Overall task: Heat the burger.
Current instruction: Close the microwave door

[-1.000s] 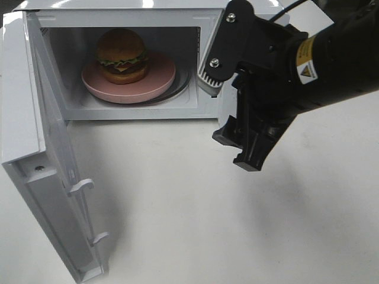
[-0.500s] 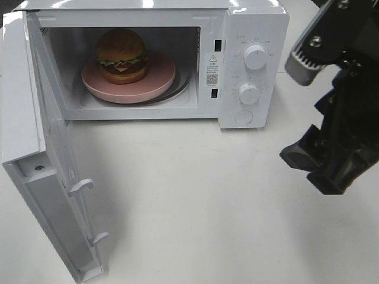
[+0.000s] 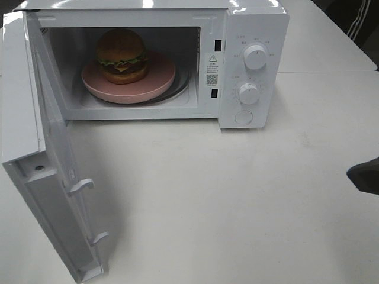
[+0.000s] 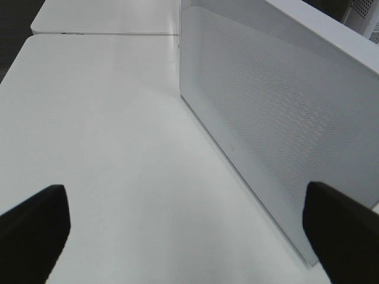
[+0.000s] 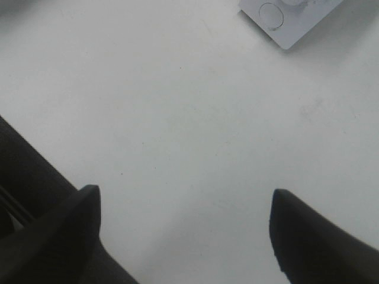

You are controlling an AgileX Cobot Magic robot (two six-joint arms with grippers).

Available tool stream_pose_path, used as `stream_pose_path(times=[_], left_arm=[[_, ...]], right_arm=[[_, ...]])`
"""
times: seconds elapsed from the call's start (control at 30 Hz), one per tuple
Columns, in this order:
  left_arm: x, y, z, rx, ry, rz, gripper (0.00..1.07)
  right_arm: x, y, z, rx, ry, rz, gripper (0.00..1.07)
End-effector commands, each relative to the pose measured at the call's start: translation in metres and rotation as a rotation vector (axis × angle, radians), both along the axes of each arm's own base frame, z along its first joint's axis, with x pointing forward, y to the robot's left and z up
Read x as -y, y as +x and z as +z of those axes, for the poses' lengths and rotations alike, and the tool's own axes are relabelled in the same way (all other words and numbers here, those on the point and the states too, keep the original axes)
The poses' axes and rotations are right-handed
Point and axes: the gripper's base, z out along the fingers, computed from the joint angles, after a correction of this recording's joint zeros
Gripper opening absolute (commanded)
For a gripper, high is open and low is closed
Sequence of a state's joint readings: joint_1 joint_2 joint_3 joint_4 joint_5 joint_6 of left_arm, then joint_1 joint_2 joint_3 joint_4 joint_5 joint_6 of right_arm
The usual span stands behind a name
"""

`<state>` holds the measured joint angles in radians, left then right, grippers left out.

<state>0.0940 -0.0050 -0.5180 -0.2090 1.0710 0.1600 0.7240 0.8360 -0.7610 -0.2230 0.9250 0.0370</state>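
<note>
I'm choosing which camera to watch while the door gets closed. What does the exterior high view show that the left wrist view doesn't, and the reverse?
Only the exterior high view shows the burger on its pink plate inside the open microwave, plus the knobs and the inner side of the door. Only the left wrist view shows the left claw, open and empty above the table, facing a white dotted panel that is probably the door's outer face. Both show the white table and part of the microwave.
</note>
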Motion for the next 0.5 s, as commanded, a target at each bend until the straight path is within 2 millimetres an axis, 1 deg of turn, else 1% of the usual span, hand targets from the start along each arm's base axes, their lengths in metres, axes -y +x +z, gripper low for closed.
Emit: stream_pose_path(times=[0.03, 0.07, 0.13, 0.2, 0.33, 0.5], left_arm=[[0.001, -0.002, -0.001, 0.012, -0.01, 0.0, 1.0], [0.001, -0.002, -0.001, 0.012, -0.01, 0.0, 1.0], [0.001, -0.002, -0.001, 0.012, -0.01, 0.0, 1.0], [0.001, -0.002, -0.001, 0.012, -0.01, 0.0, 1.0], [0.001, -0.002, -0.001, 0.012, -0.01, 0.0, 1.0], [0.001, -0.002, -0.001, 0.012, -0.01, 0.0, 1.0]], right_arm=[[0.012, -0.014, 0.004, -0.022, 0.017, -0.047, 0.76], [0.012, -0.014, 0.004, -0.022, 0.017, -0.047, 0.76], [0.019, -0.021, 0.006, -0.026, 0.021, -0.064, 0.76], [0.022, -0.023, 0.007, -0.026, 0.023, -0.068, 0.76], [0.032, -0.035, 0.012, -0.004, 0.053, -0.086, 0.76], [0.04, -0.043, 0.014, 0.021, 0.077, -0.105, 0.76]])
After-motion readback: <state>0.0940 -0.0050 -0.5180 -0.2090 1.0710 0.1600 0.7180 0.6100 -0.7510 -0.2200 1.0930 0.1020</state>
